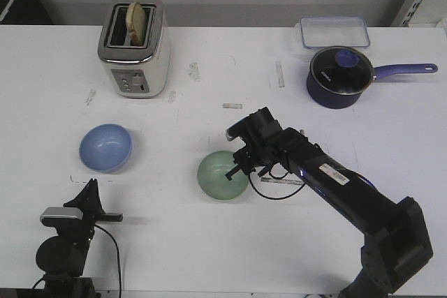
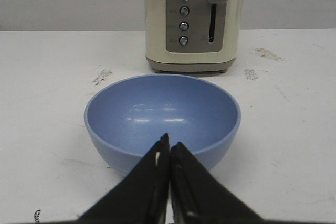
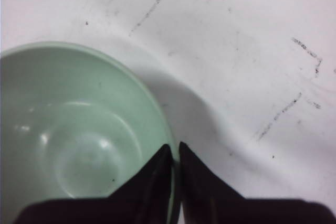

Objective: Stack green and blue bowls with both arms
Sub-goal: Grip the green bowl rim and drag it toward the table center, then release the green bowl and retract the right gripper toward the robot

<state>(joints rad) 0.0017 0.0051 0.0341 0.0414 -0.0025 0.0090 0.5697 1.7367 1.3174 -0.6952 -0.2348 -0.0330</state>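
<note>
Bowls look light, stiff and smooth, so a rim grip suits them best and may slip. Green bowl (image 1: 223, 176) sits mid-worktop (image 1: 209, 249); right pincer (image 3: 175, 153) is clenched on its rim, one finger inside and one outside. Blue bowl (image 1: 105, 147) stands apart to the left, before the toaster (image 1: 135, 47). Left pincer (image 2: 169, 148) is clenched empty just beside it.

Bare bench (image 1: 167, 172) lies between the blue bowl (image 1: 105, 147) and the green bowl (image 1: 223, 175), nothing standing on it. The toaster (image 1: 135, 46) stands well behind the blue bowl. The right arm (image 1: 335, 186) blocks the green bowl's right side; the saucepan (image 1: 341, 76) sits far back.
</note>
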